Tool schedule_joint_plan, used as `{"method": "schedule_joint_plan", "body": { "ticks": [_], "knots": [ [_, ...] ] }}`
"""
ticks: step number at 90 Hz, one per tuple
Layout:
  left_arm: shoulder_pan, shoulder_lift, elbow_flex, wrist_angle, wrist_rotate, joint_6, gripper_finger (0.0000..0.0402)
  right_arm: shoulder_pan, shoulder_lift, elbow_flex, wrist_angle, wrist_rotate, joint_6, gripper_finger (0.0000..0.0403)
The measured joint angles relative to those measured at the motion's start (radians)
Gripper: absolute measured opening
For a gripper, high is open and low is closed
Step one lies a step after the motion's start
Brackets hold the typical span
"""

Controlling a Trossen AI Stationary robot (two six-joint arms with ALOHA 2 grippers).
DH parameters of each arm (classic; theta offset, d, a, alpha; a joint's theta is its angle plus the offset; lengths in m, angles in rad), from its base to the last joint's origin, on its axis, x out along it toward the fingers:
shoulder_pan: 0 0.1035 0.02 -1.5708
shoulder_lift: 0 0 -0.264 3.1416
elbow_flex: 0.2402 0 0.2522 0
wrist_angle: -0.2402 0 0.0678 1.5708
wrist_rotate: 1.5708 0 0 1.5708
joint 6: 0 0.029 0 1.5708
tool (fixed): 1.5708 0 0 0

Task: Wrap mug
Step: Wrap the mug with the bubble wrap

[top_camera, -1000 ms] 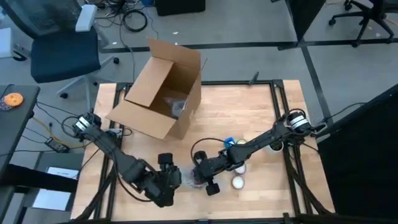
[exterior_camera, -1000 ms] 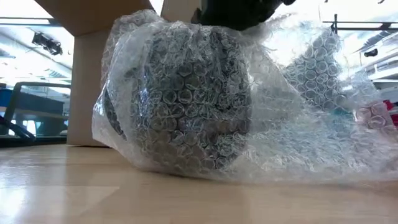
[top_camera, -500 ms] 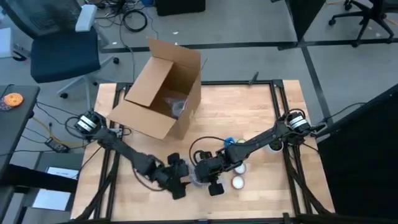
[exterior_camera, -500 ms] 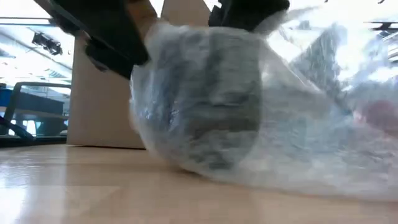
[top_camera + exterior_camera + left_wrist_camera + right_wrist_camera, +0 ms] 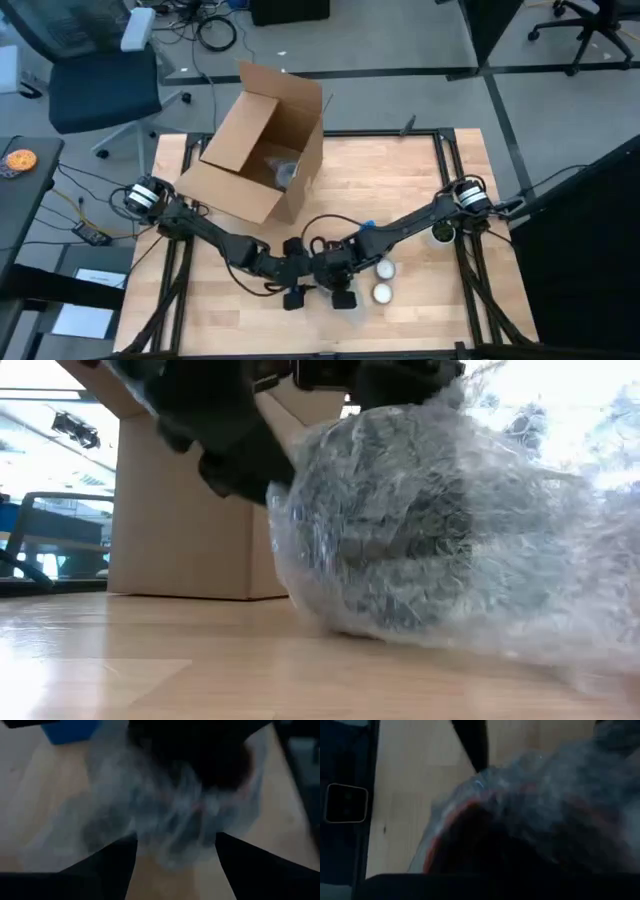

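Down at the front edge of the table (image 5: pixel 400 180), nearest to where one would stand, both arms have met over the same bundle: the mug (image 5: pixel 400 550), dark and swaddled in bubble wrap (image 5: pixel 540 600), sits on the wood just front of centre, between the two grippers. The left gripper (image 5: pixel 296 283) comes in from the robot's left and its dark fingers (image 5: pixel 105 865) stand spread, one on each side of the wrapped lump, with the bundle lying straight ahead of it and very close; whether the pads actually touch the plastic I cannot tell. The right gripper (image 5: pixel 338 285) is just beside it on the other flank, hard up against or over the bundle, and I cannot tell how its fingers stand. Both are about equally near, so the next move seems to turn on the left fingers closing across the lump while the right steadies or folds the loose sheet. The loose wrap trails away towards the right arm's side, so the long axis of the whole package runs roughly across the table from left to right; which way the mug's mouth or handle points is hidden under the plastic. A little farther right lie two small white round things (image 5: pixel 382 292) and something blue (image 5: pixel 368 228). Farther back stands an open cardboard box (image 5: pixel 262 140), upright with more wrap inside.
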Motion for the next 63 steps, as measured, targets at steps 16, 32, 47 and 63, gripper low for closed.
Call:
{"method": "schedule_joint_plan", "body": {
  "ticks": [16,32,47,63],
  "knots": [
    [0.004,-0.001,-0.109,0.206,0.006,0.022,0.0255,0.024,-0.014,0.023,-0.002,0.121,-0.036,0.0],
    [0.013,0.004,-0.187,0.427,-0.003,0.053,0.0255,0.015,-0.015,0.089,-0.079,0.087,-0.06,0.0008],
    [0.012,0.005,-0.187,0.437,-0.006,0.067,0.0255,-0.003,-0.014,0.09,-0.077,0.013,-0.062,0.0045],
    [0.012,0.008,-0.187,0.435,-0.025,0.067,0.0255,-0.024,-0.004,0.074,-0.067,0.027,-0.06,0.0092]
  ]
}}
